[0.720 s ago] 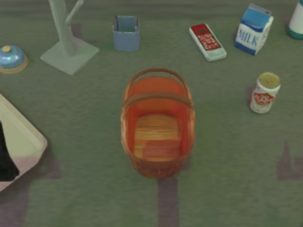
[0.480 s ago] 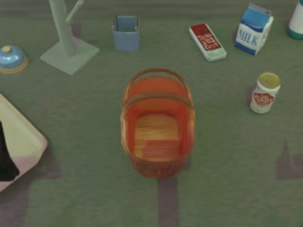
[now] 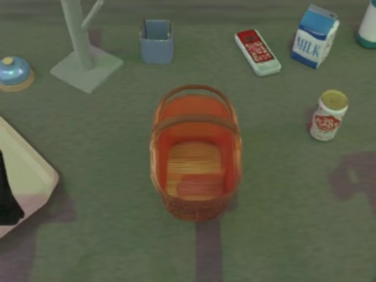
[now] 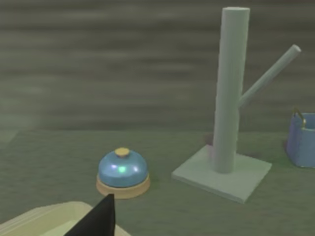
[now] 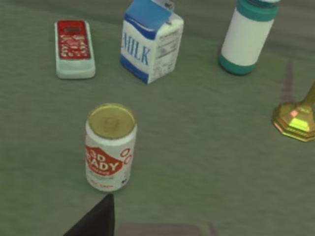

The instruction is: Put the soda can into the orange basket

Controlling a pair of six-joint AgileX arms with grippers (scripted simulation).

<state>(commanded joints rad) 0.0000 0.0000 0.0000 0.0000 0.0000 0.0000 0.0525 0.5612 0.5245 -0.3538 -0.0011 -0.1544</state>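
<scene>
The soda can (image 3: 328, 115), white with a red logo and a dull gold top, stands upright at the table's right, apart from the orange basket (image 3: 195, 124) in the middle, whose slatted bottom holds nothing. In the right wrist view the can (image 5: 110, 147) stands just beyond my right gripper's one visible fingertip (image 5: 101, 216), with bare table beside that fingertip; the gripper is open and holds nothing. The right arm is outside the top view. My left gripper's fingertip (image 4: 101, 219) hangs open over a cream tray at the left, near a bell.
Behind the can stand a milk carton (image 3: 315, 36), a red-and-white handset (image 3: 257, 51) and a white bottle with a teal base (image 3: 368, 26). At the back left are a blue cup (image 3: 157, 41), a peg stand (image 3: 82, 53) and a bell (image 3: 13, 71). A cream tray (image 3: 26, 170) lies at the left edge.
The shadow on the table's right has grown and shifted back toward the can. The can, the basket and the left side have not moved.
</scene>
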